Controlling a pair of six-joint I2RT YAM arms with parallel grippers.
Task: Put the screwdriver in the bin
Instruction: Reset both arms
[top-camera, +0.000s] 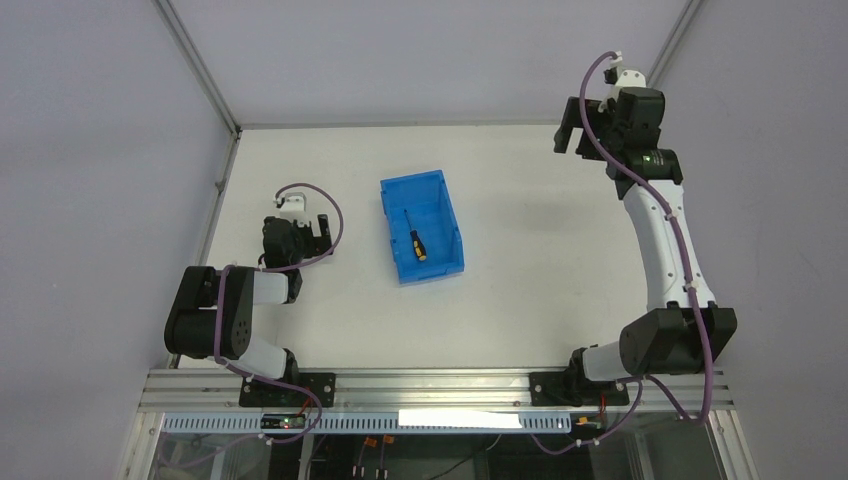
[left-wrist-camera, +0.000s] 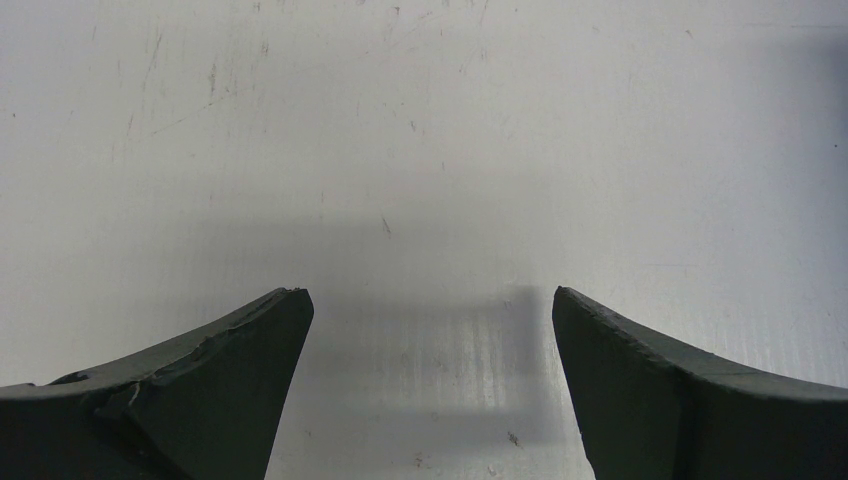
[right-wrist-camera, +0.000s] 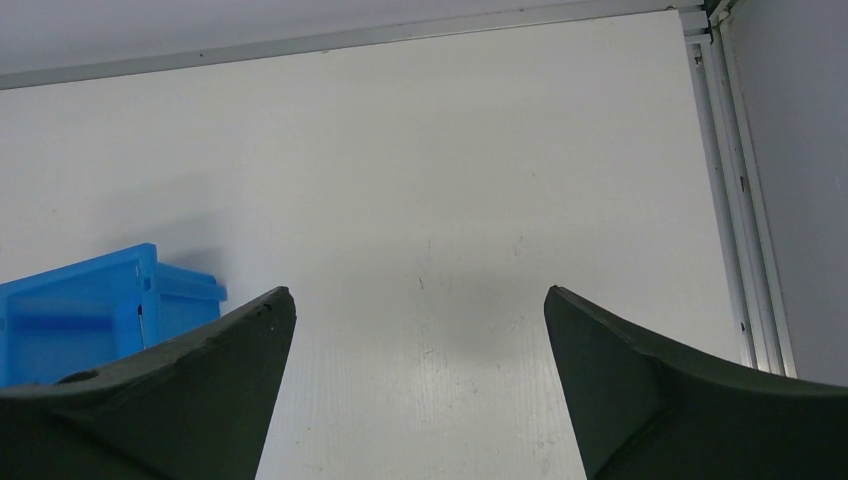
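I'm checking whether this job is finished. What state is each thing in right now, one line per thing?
screwdriver: lying inside the bin, held by nothing.
bin: upright, open top, screwdriver on its floor.
left pincer: open, holding nothing, left of the bin.
right pincer: open, holding nothing, off to the bin's right.

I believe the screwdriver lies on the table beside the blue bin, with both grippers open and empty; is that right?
Not quite: the top external view shows the screwdriver lying inside the bin. The left gripper and right gripper are indeed open and empty.
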